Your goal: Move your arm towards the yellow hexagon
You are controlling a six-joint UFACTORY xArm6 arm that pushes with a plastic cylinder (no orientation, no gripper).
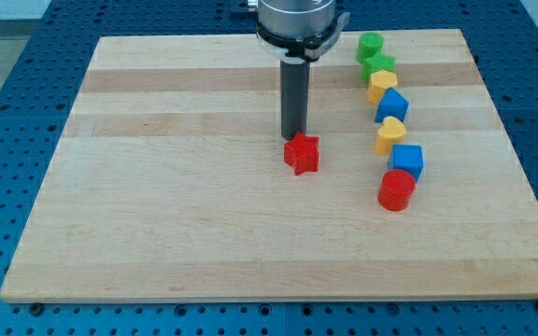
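Note:
The yellow hexagon lies at the view's upper right, third from the top in a curved line of blocks. My tip rests on the board near the middle, touching the top edge of a red star. The tip is well to the left of the yellow hexagon and a little lower in the view. The dark rod rises straight from the tip to the arm's wrist at the view's top.
The line of blocks runs down the right side: a green cylinder, a green star, the yellow hexagon, a blue block, a yellow heart, a blue cube and a red cylinder. The wooden board sits on a blue perforated table.

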